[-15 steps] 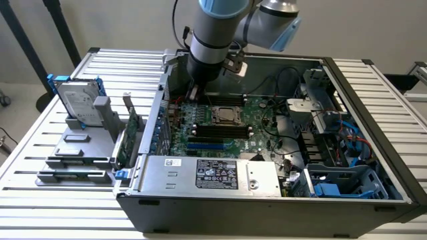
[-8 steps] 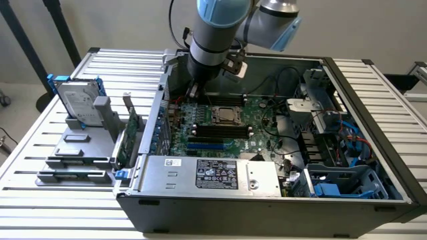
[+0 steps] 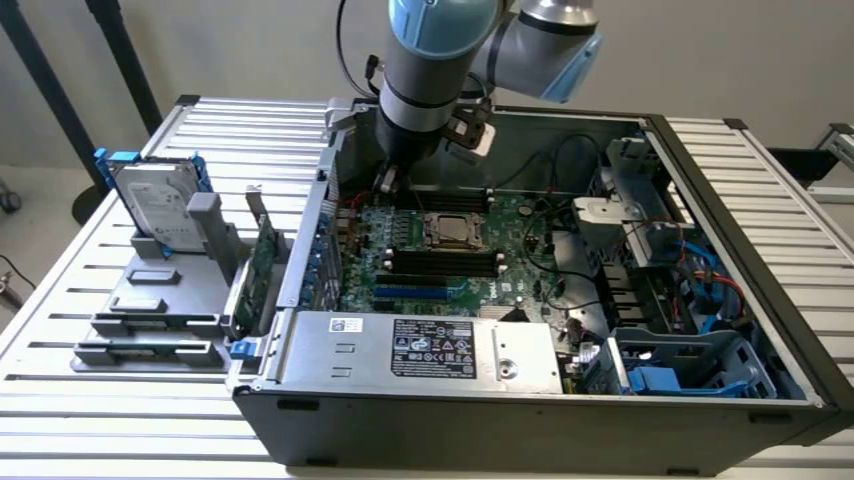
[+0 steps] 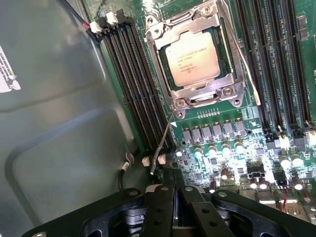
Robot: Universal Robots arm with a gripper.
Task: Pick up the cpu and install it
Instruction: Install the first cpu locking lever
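Note:
The cpu (image 4: pixel 192 60), a small square chip with a pale metal top, lies flat in its socket under the silver retaining frame (image 4: pixel 207 91) on the green motherboard (image 3: pixel 534 260). In the exterior view the cpu (image 3: pixel 458 227) sits mid-board inside the open computer case (image 3: pixel 534 420). My gripper (image 4: pixel 175 202) hangs above the board a short way from the socket, its black fingers (image 4: pixel 160 207) pressed together with nothing between them. In the exterior view the gripper (image 3: pixel 388 182) is low by the case's wall on the exterior view's left. A thin socket lever (image 4: pixel 160 148) slants between socket and gripper.
Black memory slots (image 4: pixel 133 84) run beside the socket. A grey power supply (image 3: pixel 414 350) fills the case's front. Outside the case, on the exterior view's left, a grey holder (image 3: pixel 147 300) carries a silver hard drive with blue frame (image 3: pixel 158 205) and a green circuit card (image 3: pixel 263 265). Cables and drive bays (image 3: pixel 667 280) crowd the case's other side.

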